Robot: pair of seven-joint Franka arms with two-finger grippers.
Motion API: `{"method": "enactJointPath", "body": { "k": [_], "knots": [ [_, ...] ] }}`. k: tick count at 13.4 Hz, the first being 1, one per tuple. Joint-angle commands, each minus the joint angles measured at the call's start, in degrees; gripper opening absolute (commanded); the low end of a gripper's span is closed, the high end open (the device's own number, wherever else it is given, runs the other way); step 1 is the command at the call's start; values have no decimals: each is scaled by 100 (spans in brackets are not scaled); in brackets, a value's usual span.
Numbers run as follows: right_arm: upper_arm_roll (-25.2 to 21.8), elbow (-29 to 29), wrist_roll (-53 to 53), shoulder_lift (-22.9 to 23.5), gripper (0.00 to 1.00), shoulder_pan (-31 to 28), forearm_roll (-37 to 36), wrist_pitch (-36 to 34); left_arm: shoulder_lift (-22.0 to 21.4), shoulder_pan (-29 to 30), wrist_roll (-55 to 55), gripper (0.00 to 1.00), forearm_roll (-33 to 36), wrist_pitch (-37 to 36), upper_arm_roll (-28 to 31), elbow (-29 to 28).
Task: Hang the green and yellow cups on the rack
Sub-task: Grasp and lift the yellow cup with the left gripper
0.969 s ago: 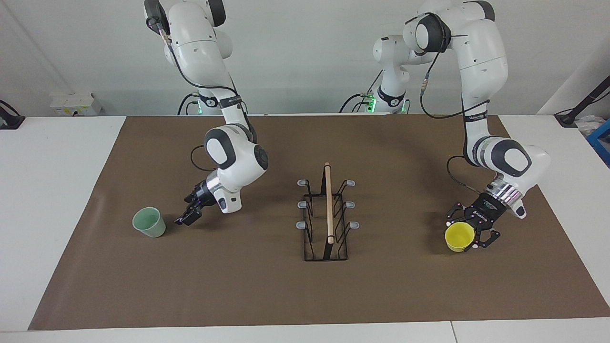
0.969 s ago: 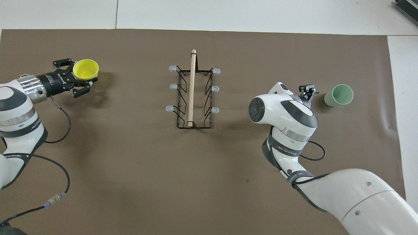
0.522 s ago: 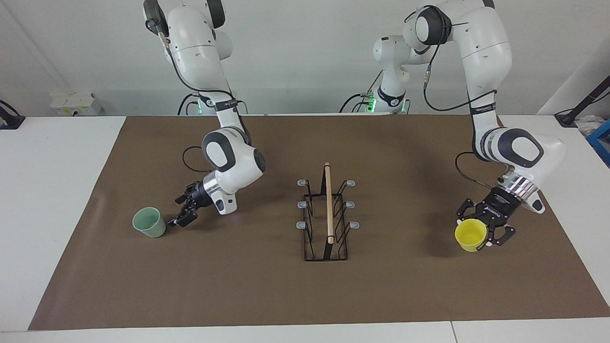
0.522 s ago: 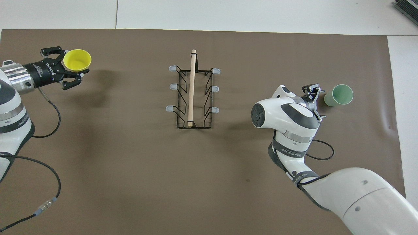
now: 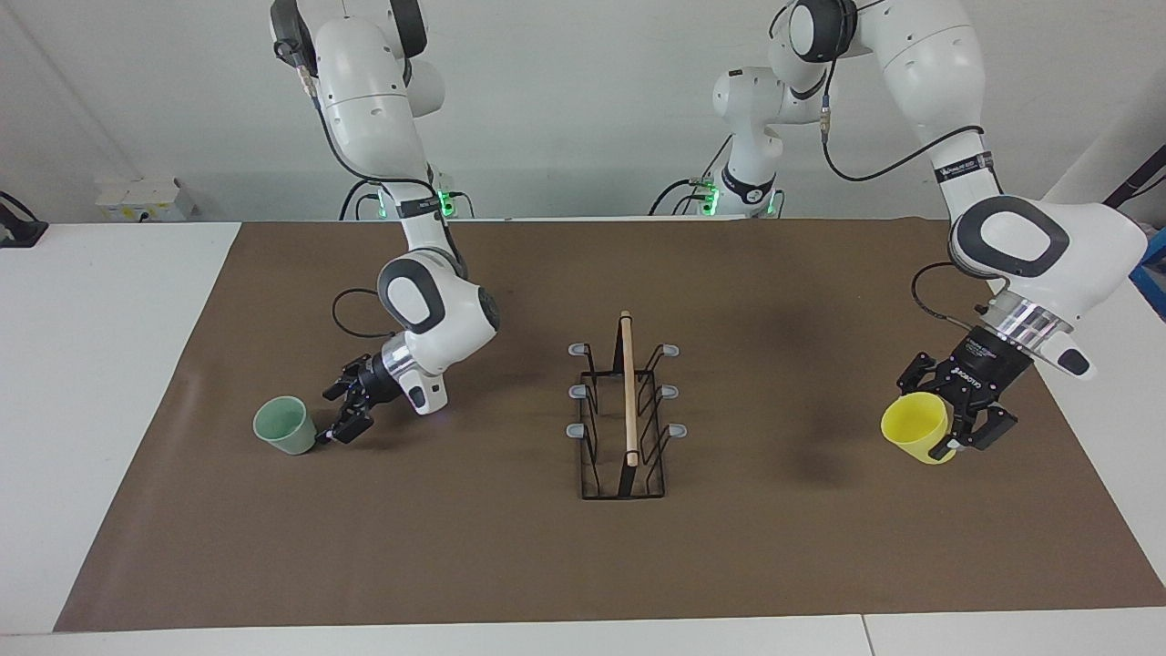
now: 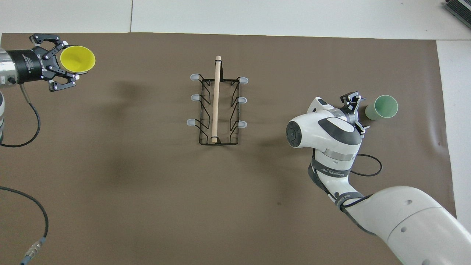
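The black wire rack [image 5: 627, 456] with its wooden dowel stands mid-mat, also in the overhead view [image 6: 217, 106]. My left gripper [image 5: 925, 424] is shut on the yellow cup [image 5: 914, 437] and holds it tilted in the air over the mat at the left arm's end; it shows in the overhead view too, gripper [image 6: 70, 59] and cup [image 6: 77, 59]. The green cup [image 5: 285, 425] stands upright on the mat at the right arm's end, also in the overhead view [image 6: 382, 107]. My right gripper [image 5: 326, 419] is open, low, right beside it on the rack's side [image 6: 358, 111].
A brown mat [image 5: 510, 565] covers most of the white table [image 5: 109, 383]. The rack's grey-tipped prongs [image 5: 577, 391] stick out on both of its sides.
My left gripper has lifted the yellow cup higher and carried it outward toward the left arm's end. My right gripper has moved closer to the green cup.
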Motion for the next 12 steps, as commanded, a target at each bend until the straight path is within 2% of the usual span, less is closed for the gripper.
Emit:
{"method": "enactJointPath", "body": {
  "k": [1,4,6,9,12],
  "knots": [
    [29,-8,91,186,100,-49,-378,100,-420,-103,-246,0,953,158,-203,-99],
    [29,-17,198,284,100,30,-520,74,-763,-111,-299,0,1570,53,-440,-204],
    [29,-139,197,301,100,22,-888,82,-1053,-120,-299,0,2367,53,-765,-371],
    [29,-298,162,336,100,30,-1258,65,-1685,-120,-308,0,2959,175,-1152,-871],
    [29,-456,92,328,100,48,-1451,39,-2195,-120,-299,0,3433,919,-1609,-1547]
  ]
}}
